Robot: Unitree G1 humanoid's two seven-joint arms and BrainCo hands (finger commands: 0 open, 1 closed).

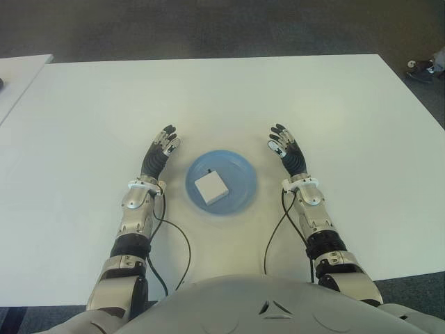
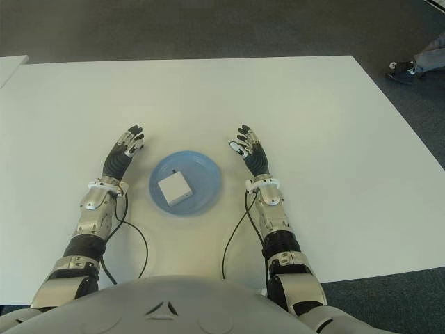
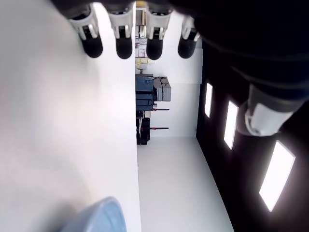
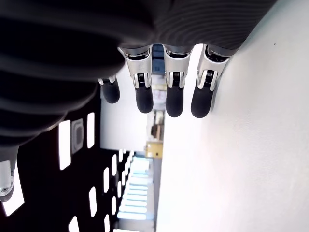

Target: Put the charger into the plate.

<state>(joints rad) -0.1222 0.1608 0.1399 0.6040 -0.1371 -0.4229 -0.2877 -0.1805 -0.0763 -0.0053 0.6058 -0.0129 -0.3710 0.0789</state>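
In the plate [image 1: 240, 198], the charger [image 1: 211, 187], rim-clear.

White table [image 1: 334, 104] — blue plate [image 1: 240, 191] lying on it.

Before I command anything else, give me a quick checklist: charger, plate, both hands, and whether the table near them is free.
1. Charger lies inside the plate: ok.
2. Plate sits flat on the table, between the two hands: ok.
3. Left hand open, holds nothing, left of the plate: ok.
4. Right hand open, holds nothing, right of the plate: ok.
5. Neither hand touches the plate: ok.
6. Cables running along the forearms lie near the plate's front rim; snag risk on retreat: cannot tell.
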